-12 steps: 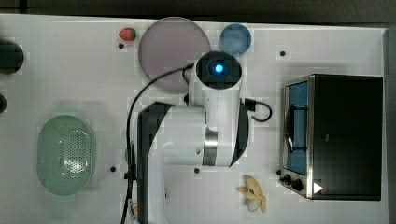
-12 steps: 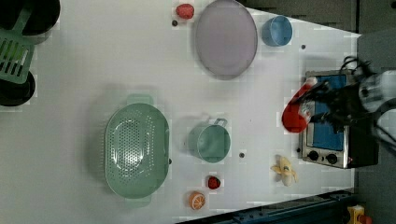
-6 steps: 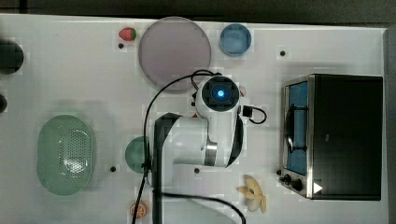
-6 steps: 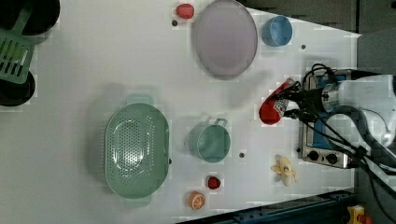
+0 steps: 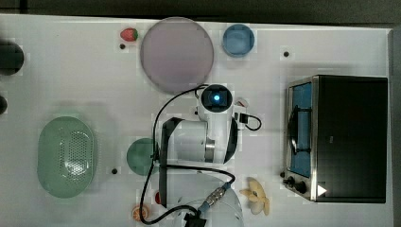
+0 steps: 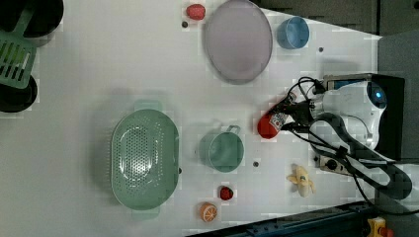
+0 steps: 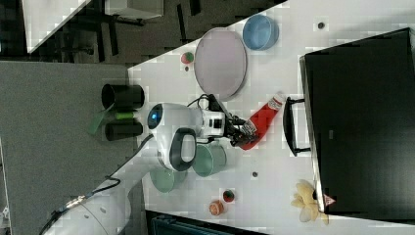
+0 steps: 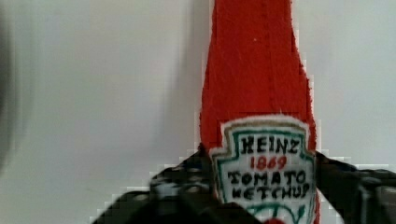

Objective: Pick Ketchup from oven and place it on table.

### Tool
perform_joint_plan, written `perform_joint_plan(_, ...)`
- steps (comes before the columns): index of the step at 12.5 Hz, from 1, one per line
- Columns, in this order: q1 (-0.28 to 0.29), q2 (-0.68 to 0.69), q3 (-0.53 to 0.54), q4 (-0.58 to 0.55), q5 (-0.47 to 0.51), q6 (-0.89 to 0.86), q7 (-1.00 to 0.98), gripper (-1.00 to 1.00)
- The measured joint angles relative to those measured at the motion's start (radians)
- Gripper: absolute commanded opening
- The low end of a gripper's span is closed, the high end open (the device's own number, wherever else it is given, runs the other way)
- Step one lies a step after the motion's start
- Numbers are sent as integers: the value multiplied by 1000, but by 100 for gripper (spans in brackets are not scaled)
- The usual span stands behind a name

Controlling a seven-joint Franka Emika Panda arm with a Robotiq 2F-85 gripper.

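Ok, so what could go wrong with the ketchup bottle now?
1. The Ketchup leans tilted at the gripper, not upright, so it may topple or roll on the table once left alone.
2. In the right view its cap points at the nearby oven handle, so a sliding bottle could bump it.
3. The green cup is close to the arm and might get knocked.

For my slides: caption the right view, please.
Robot hand at the Ketchup over the white table, in front of the oven.
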Motion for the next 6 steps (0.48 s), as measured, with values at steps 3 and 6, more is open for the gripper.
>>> perform_joint_plan(3,10,-144,6,23,16,-12,19,100)
perform_joint_plan(6,12,-256,-6,154,-5,-177,32,100)
